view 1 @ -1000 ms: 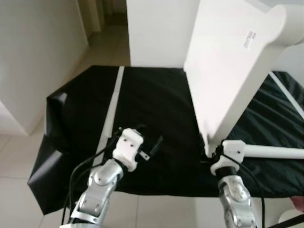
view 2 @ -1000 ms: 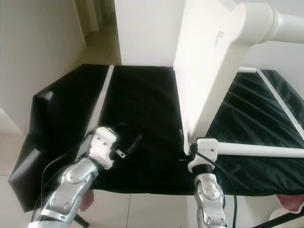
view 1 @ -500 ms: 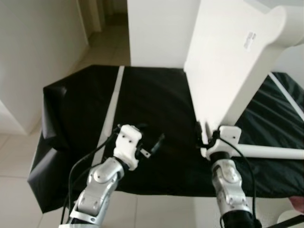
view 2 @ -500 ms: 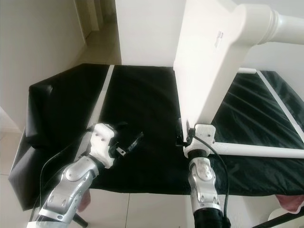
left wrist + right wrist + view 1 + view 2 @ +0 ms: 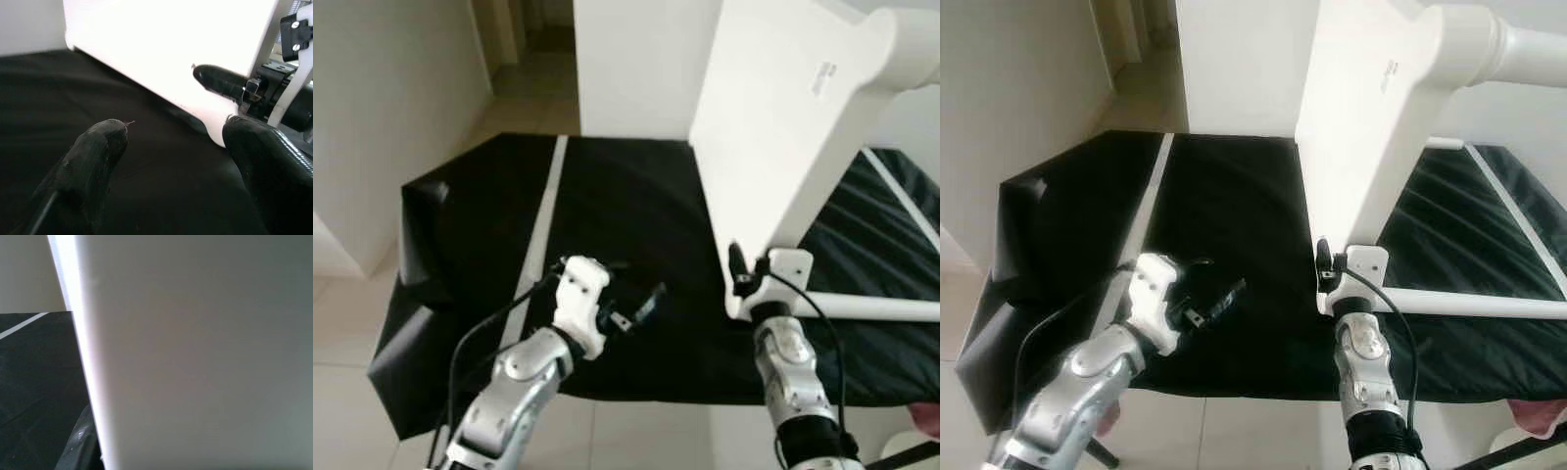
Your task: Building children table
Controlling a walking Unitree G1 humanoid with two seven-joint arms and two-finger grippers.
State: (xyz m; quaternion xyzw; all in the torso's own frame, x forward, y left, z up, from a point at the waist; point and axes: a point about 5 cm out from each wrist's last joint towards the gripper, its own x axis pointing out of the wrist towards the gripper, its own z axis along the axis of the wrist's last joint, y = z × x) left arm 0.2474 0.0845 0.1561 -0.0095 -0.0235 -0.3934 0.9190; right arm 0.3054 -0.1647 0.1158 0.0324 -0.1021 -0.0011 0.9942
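The left gripper (image 5: 641, 305) hovers low over the black sheet (image 5: 607, 206), its two black fingers (image 5: 98, 147) spread wide with nothing between them; in the left wrist view they point across the dark sheet toward the bottom corner of the white tabletop panel (image 5: 783, 147).

The right gripper (image 5: 1324, 262) sits right at that lower corner of the panel. One of its black fingers (image 5: 1323, 253) shows against the panel's near face, and the right wrist view looks close along the panel's flat white surface with its edge running past. Whether these fingers are clamped on the panel or only pressed against it cannot be told.

The panel stands tilted on its edge on the sheet, leaning up and away to the robot's right, with a small label near its upper part. A round white table leg (image 5: 1528, 49) projects from its top corner, and a second white leg (image 5: 881, 306) runs out sideways from its bottom corner, just above the sheet.

The sheet covers a low, wide surface; pale floor tiles (image 5: 352, 323) and white walls surround it.
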